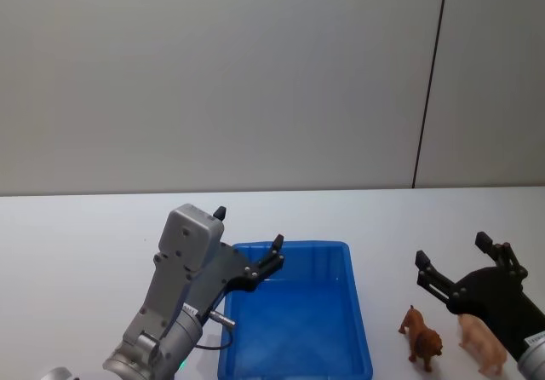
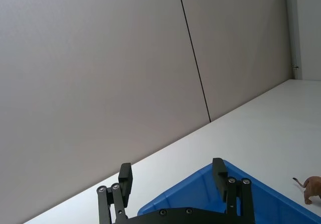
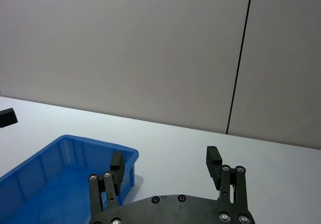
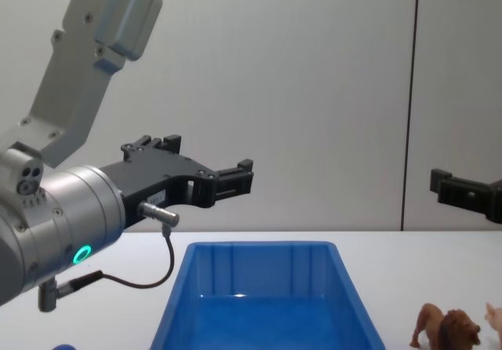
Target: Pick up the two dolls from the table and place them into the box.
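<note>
The brown lion doll [image 1: 422,338] stands on the white table [image 1: 77,244] just right of the blue box [image 1: 289,246]. The pale pink doll [image 1: 481,343] stands right beside it, partly behind my right arm. My right gripper [image 1: 452,250] hovers open and empty above and just beyond the two dolls. Over the box's far left corner my left gripper [image 1: 249,228] is raised, open, with nothing between its fingers. The chest view shows the lion [image 4: 445,331], the pink doll's edge [image 4: 495,315], the box [image 4: 259,247] and the left gripper [image 4: 208,155]. The left wrist view catches the lion [image 2: 312,187] past the box [image 2: 261,196].
A plain grey wall with a dark vertical seam [image 1: 430,82] backs the table. The box's inside holds nothing I can see. The tip of the left gripper's finger [image 3: 7,117] shows at the edge of the right wrist view, beyond the box [image 3: 50,158].
</note>
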